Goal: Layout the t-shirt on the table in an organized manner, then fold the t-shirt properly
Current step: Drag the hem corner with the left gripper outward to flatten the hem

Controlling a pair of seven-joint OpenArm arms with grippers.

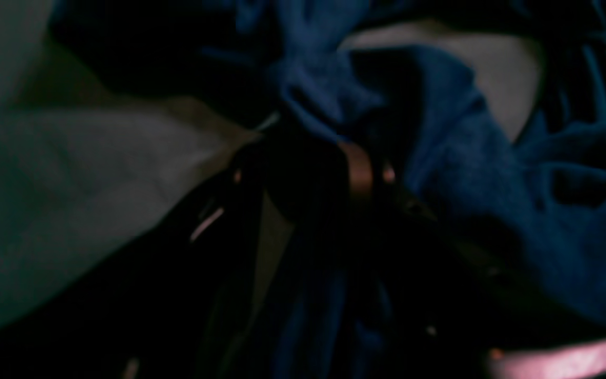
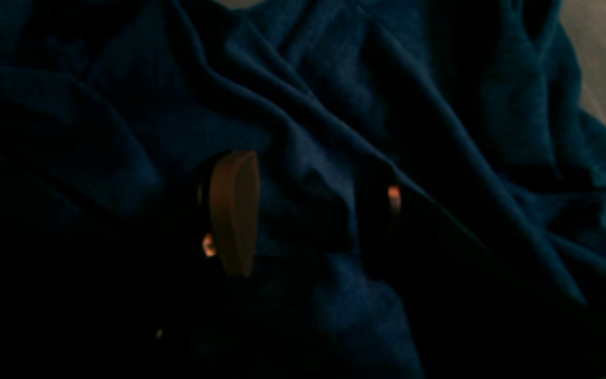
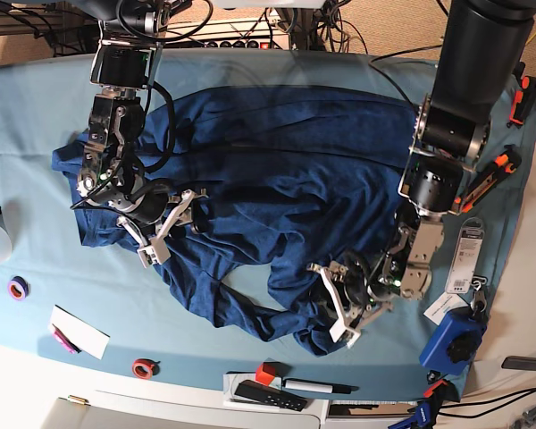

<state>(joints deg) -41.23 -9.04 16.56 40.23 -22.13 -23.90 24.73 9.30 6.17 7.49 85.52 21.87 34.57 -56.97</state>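
Observation:
The dark navy t-shirt (image 3: pixel 277 179) lies wrinkled and spread across the middle of the teal table (image 3: pixel 36 98), one sleeve trailing toward the front edge. My left gripper (image 3: pixel 336 304) is at the shirt's front right hem. In the left wrist view the left gripper (image 1: pixel 303 158) is partly open over a bunched fold of the t-shirt (image 1: pixel 466 184), with the table (image 1: pixel 71 184) beside it. My right gripper (image 3: pixel 165 228) hovers above the shirt's left side. The right wrist view shows the right gripper (image 2: pixel 313 210) open, its jaws wide apart with t-shirt (image 2: pixel 334 79) fabric lying between them.
A purple tape roll (image 3: pixel 18 288), a white card (image 3: pixel 79 331) and a red tape roll (image 3: pixel 143 367) lie front left. A black remote (image 3: pixel 268 395), a red cube (image 3: pixel 266 373) and a marker (image 3: pixel 317 386) sit at the front edge. A blue tool (image 3: pixel 451 340) and orange clamps (image 3: pixel 491 174) line the right edge.

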